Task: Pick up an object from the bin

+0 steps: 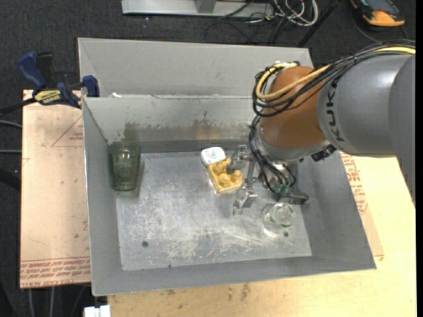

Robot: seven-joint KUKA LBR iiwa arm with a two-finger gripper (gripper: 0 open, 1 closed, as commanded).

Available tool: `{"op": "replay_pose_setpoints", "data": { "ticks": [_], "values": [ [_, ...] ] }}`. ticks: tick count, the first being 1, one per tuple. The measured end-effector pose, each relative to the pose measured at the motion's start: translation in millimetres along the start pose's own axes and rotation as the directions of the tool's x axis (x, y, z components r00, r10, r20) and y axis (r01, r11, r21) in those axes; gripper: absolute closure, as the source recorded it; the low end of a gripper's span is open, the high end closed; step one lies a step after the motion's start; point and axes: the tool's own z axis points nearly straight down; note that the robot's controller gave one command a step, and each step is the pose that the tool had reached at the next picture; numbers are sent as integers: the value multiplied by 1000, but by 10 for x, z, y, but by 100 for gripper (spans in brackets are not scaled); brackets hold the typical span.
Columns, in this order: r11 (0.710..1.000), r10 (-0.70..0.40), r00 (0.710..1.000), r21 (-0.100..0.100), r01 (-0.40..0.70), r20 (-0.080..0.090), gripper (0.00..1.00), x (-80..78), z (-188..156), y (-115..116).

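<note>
Camera view, item list as we find it: grey metal bin (185, 226), holding four loose things on an otherwise bare floor. Item one, a yellow plastic piece (225, 176), knobbly and blocky, lies near the back wall right of centre; a small white cap-like item (213, 155) with a touch of blue sits against its rear edge. Item two, a clear cup-like item (277, 218), lies toward the front right. Item three, a green tumbler (124, 169), lies on its side at the far left, well apart from the rest. The gripper (240, 202) is low in the bin, just beside the yellow plastic piece on its front-right side and between it and the clear cup-like item; we cannot tell how far it is open, and we see nothing held in it. We judge the yellow plastic piece the likeliest pick: light, stiff, not fragile, though its bumps may let it twist. We would grip it across its flatter sides, clear of the white cap-like item. The clear cup-like item looks smooth, likely slippery.
</note>
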Motion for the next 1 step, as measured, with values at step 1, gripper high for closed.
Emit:
{"op": "replay_pose_setpoints", "data": {
  "ticks": [1],
  "values": [
    [990,-142,990,14,142,11,0,-359,227,3]
  ]
}}
